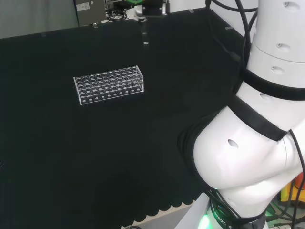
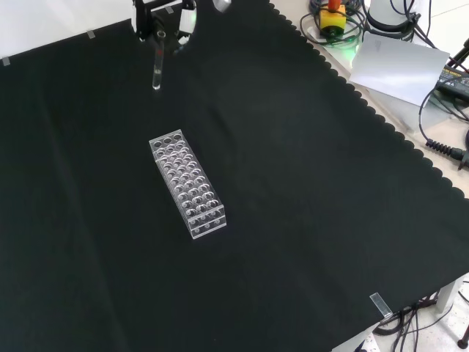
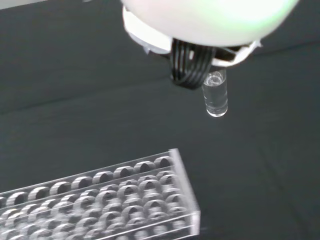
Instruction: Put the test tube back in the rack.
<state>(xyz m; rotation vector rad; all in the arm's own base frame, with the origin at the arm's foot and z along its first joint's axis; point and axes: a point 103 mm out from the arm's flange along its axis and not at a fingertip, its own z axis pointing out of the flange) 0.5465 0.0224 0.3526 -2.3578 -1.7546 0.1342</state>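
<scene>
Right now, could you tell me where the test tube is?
The test tube hangs upright from the hand at the front view's top left, above the cloth and clear of the rack, which stands lower in that view.

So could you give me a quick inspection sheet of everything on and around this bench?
Surface: black cloth, scalloped edge, flat.
Job's things: clear rack with no tube seen in it; test tube hanging upright, off to one side of the rack.
Clutter: nothing seen on the cloth.
Robot hand: holds the tube's top, above the cloth.
Cables: black bundle along the white arm; loose leads past the cloth's edge.
Surroundings: grey sheet, red-and-yellow button.
</scene>
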